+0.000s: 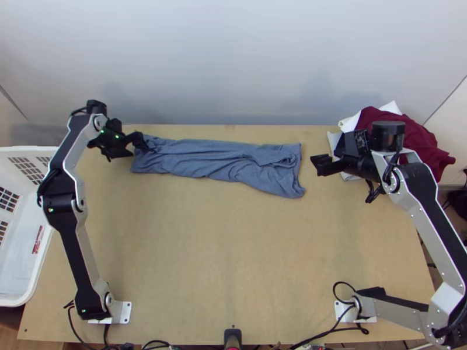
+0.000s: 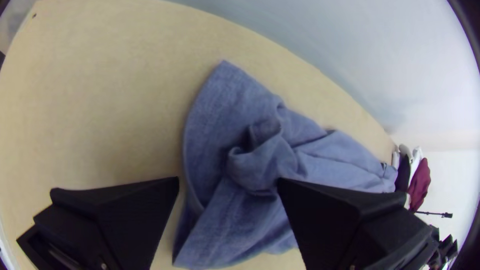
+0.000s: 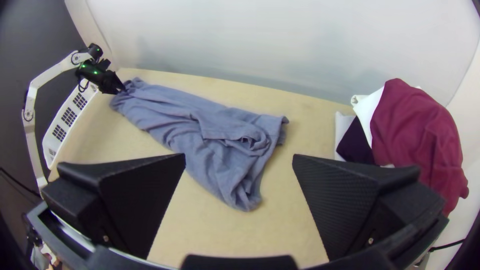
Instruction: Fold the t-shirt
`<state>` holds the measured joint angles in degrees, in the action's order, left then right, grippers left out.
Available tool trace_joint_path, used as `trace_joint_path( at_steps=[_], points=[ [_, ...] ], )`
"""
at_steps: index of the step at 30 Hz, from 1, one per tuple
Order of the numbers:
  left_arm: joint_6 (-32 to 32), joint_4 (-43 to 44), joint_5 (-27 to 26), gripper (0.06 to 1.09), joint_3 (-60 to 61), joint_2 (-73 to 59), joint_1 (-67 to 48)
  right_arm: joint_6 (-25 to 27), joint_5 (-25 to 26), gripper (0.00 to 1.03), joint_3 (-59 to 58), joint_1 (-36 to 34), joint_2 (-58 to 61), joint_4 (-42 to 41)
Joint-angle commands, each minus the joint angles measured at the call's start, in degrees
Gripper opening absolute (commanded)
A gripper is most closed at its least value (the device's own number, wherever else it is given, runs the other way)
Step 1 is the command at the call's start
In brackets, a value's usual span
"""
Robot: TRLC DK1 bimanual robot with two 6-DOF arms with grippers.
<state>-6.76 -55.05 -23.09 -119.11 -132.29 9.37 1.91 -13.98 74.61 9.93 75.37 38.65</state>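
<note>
My left gripper [image 1: 135,149] is at the left end of the blue-grey t-shirt [image 1: 204,160], which lies as a long, wrinkled strip across the back of the table. In the left wrist view my left gripper [image 2: 227,185] stands open above the bunched end of the shirt [image 2: 260,165], one finger over cloth. My right gripper [image 1: 321,165] stays a little right of the shirt's right end. The right wrist view has my right gripper [image 3: 239,160] wide open, with nothing between its fingers, and the shirt [image 3: 200,130] beyond.
A pile of clothes, dark red [image 1: 408,137] and white, lies at the back right, partly behind the right arm. A white basket [image 1: 17,256] stands at the left edge. Bare wood [image 1: 233,251] stretches in front of the shirt. A wall rises behind the table.
</note>
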Motion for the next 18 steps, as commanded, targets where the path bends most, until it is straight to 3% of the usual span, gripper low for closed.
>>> trace_joint_path(
  at_steps=[1, 5, 8, 10, 11, 12, 14, 15, 18],
  points=[
    [-3.2, 0.4, -4.6, 1.02, 0.1, -1.8, -0.8, -1.1, 0.0, 0.99, -0.3, 0.2, -1.4, 0.3],
    [-3.1, 1.4, -4.5, 1.02, 2.1, -2.3, -2.1, -1.5, -0.1, 0.99, -0.3, 0.2, -1.3, 0.3],
    [-3.8, 3.3, -5.3, 0.93, 3.9, -1.4, -2.5, -2.1, -0.1, 0.99, -0.1, 0.3, -1.5, 0.3],
    [-5.3, 4.1, -11.4, 0.92, 5.1, -0.2, -2.5, -2.4, -0.1, 0.99, -0.1, 0.3, -1.5, 0.3],
    [-6.3, 6.5, -14.3, 0.85, 7.3, 1.5, -2.5, -2.8, -0.1, 0.99, -0.1, 0.3, -1.5, 0.4],
    [-8.4, 10.4, -15.7, 0.7, 10.3, 3.7, -2.6, -3.1, -0.1, 0.99, -0.2, 0.3, -1.5, 0.4],
    [-14.2, 21.9, -18.0, 0.2, 17.5, 8.9, -2.6, -3.2, -0.1, 0.99, -0.8, 0.2, -1.6, 0.4],
    [-18.0, 26.3, -18.0, 0.09, 19.6, 10.6, -2.6, -3.2, -0.1, 0.99, -1.4, 0.2, -1.7, 0.4],
    [-20.8, 27.0, -18.3, 0.09, 19.2, 13.0, -3.2, -3.8, -0.1, 0.99, -3.4, 0.2, -2.2, 0.4]
  ],
)
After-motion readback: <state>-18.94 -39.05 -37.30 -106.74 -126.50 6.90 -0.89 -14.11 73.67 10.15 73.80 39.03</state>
